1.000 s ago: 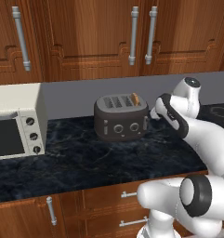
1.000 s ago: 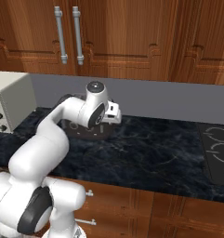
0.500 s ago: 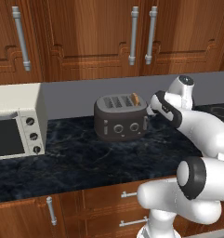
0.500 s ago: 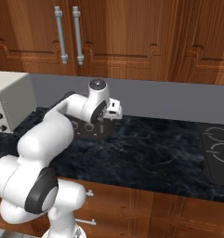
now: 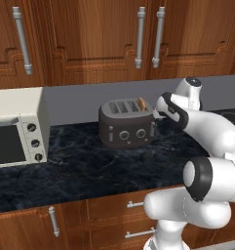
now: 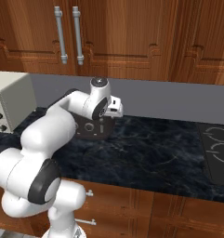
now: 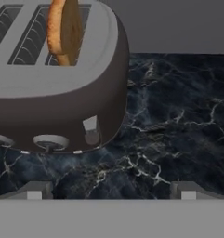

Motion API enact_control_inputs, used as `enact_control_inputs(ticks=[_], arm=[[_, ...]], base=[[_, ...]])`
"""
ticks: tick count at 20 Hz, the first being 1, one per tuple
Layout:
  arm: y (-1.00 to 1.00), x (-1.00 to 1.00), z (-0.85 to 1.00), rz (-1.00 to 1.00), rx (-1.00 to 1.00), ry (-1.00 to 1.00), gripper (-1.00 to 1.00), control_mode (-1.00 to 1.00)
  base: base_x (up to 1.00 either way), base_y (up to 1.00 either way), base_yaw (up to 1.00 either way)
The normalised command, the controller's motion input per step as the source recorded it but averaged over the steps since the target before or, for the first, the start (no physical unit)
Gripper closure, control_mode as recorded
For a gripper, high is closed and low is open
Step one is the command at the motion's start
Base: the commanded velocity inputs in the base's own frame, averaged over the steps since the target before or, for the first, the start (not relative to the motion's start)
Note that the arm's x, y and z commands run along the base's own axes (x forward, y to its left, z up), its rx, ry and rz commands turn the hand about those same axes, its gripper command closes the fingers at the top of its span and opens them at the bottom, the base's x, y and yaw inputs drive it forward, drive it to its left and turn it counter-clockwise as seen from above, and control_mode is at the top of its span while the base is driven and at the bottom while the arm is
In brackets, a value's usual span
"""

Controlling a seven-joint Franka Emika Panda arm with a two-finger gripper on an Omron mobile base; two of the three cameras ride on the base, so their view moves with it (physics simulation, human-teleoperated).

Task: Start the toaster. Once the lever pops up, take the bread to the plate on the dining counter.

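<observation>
Toaster [image 5: 127, 127] lever [image 7: 91, 130] now sits nearer the open gripper [image 7: 111, 190], which has swung closer, so pressing comes next.

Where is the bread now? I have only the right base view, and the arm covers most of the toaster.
Observer: The bread stands upright in a slot of the toaster, with its upper part sticking out of the top.
Operator: Is the claw on the lever?
Observer: No. The claw is open, and the lever sits ahead of it, untouched, with bare black counter between them.
Operator: Which slot holds the bread?
Observer: In the left base view, it is the slot at the end of the toaster nearest the claw.
</observation>
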Motion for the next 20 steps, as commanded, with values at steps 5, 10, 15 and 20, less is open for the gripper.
enact_control_inputs(ticks=[5,10,15,20], arm=[[0.0,0.04,-0.07,0.0,0.0,0.0,-1.0,-1.0],[0.0,0.04,-0.17,0.0,0.0,0.0,-1.0,-1.0],[0.0,0.07,-0.27,0.0,0.0,0.0,-1.0,-1.0],[0.0,0.11,-0.21,0.0,0.0,0.0,-1.0,-1.0]], base=[[0.0,0.0,0.0],[0.0,0.0,0.0],[0.0,0.0,0.0],[0.0,0.0,0.0]])
